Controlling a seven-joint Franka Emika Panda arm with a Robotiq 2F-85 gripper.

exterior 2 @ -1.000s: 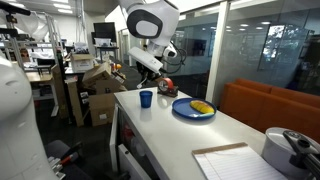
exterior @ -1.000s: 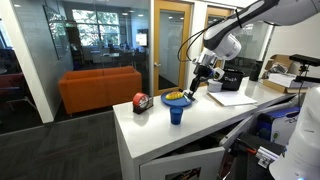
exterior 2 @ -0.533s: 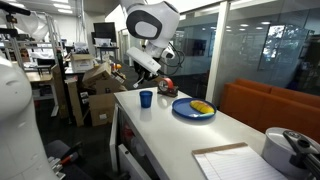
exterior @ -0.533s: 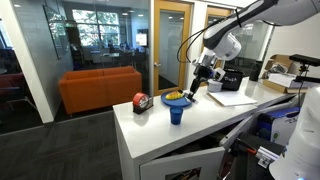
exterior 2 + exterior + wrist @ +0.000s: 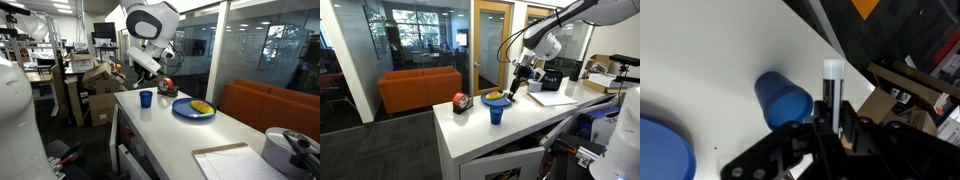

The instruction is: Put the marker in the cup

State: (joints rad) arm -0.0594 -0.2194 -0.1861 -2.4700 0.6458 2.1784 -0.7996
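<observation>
Pinching the marker (image 5: 831,90) between nearly closed fingers, the gripper (image 5: 830,128) holds it above the tabletop (image 5: 700,50), just beside the cup (image 5: 780,98) and not over its mouth. The marker's long axis runs straight out from the fingers, with its pale tip leading downward toward the tabletop by the cup. A blue plate (image 5: 182,113) lies near the cup and the red-and-black object (image 5: 168,87).
</observation>
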